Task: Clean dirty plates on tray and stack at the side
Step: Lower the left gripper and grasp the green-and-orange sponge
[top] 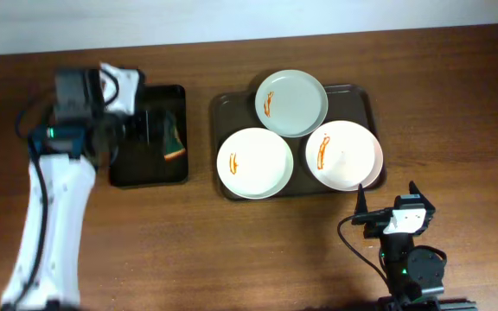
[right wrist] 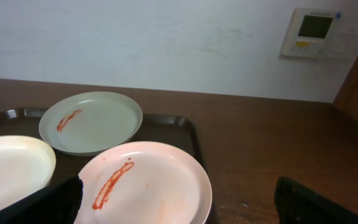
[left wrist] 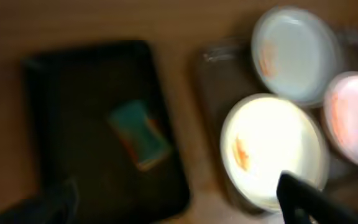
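Overhead: brown tabletop (top: pixel 232 259) carries the dark tray (top: pixel 232 112) at centre, with three sauce-streaked plates (top: pixel 291 103) (top: pixel 255 162) (top: pixel 344 155) in it. To its left, a smaller black tray (top: pixel 137 173) holds a sponge (top: pixel 173 138). Spread wide and empty: left fingers (left wrist: pixel 306 199) above the sponge, right fingers (right wrist: pixel 316 202) beside the plates.

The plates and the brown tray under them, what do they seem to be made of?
The plates look like glazed ceramic or melamine: smooth, pale, softly shiny; which one is unclear. The tray looks like moulded plastic: uniform dark brown, rounded corners, raised rim, slight sheen.
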Controlling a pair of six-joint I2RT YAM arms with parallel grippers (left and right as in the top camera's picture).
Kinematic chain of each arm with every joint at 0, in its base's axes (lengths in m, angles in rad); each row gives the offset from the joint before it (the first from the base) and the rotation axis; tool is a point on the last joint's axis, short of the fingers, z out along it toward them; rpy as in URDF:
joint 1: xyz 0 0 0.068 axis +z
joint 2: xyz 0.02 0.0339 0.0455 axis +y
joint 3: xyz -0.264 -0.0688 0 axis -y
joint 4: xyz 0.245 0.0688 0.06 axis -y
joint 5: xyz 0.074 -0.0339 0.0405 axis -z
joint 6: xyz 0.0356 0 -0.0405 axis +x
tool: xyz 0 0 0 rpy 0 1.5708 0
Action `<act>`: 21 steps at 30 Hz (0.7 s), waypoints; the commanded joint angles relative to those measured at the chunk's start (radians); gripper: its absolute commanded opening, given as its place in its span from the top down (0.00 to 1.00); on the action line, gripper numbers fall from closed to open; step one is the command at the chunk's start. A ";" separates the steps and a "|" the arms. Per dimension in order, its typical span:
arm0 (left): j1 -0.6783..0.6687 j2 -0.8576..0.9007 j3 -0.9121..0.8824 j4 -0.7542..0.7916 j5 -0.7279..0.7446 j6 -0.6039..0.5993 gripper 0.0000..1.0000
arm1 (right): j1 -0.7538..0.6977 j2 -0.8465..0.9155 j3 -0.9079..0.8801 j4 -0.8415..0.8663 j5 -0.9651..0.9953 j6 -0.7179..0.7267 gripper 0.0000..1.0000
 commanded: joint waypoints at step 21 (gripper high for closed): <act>-0.055 0.629 0.259 -0.094 -0.196 -0.507 0.30 | 0.007 -0.006 -0.005 -0.007 0.016 0.004 0.02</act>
